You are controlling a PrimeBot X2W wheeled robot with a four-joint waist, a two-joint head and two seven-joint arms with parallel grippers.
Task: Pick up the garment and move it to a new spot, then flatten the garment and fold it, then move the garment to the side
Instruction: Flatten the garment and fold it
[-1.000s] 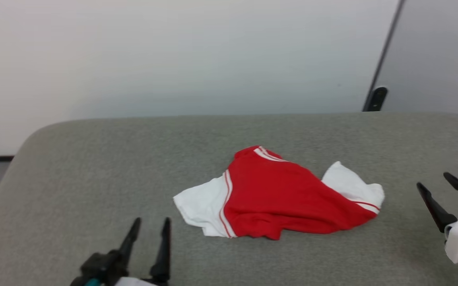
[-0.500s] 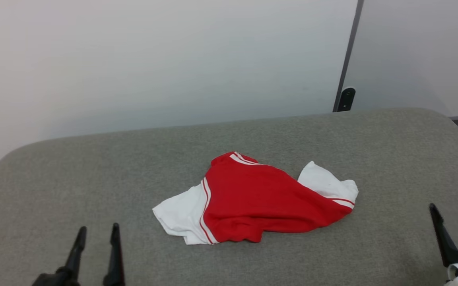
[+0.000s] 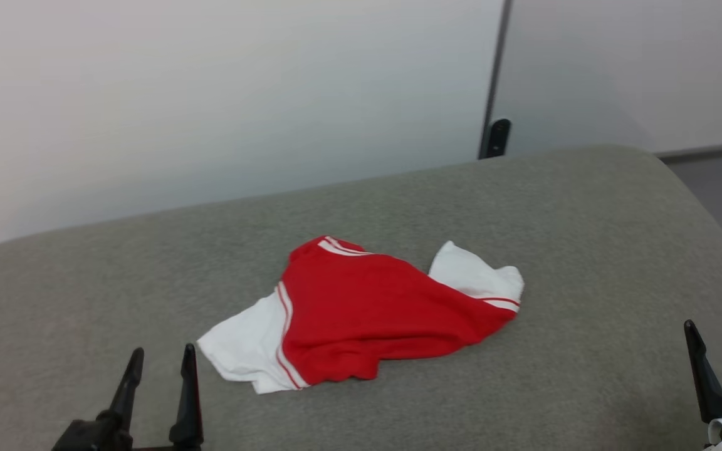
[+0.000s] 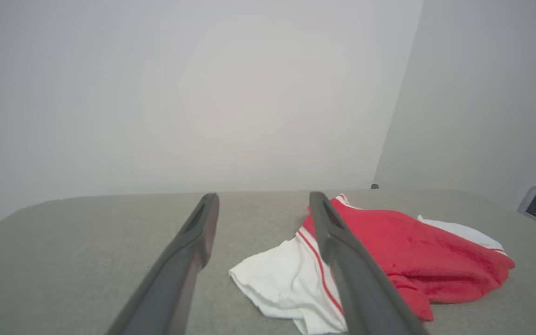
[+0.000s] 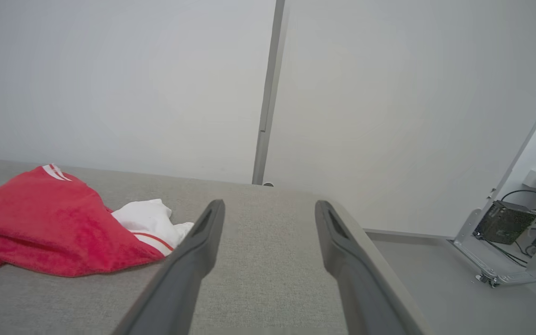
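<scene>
The view has swung right — the garment [image 3: 361,313] lies unmoved on the counter [image 3: 586,219], left pincer [image 3: 163,352] and right pincer [image 3: 717,321] spread, pickup unstarted.

The head view's bottom edge cuts off the left gripper [image 3: 163,349] and the right gripper [image 3: 716,319] below their fingers. The garment [image 3: 361,307] runs off the right wrist view's left edge, a dark finger [image 4: 342,251] covers a strip of it in the left wrist view, and we cannot identify the small dark box [image 5: 503,222] beyond.
</scene>
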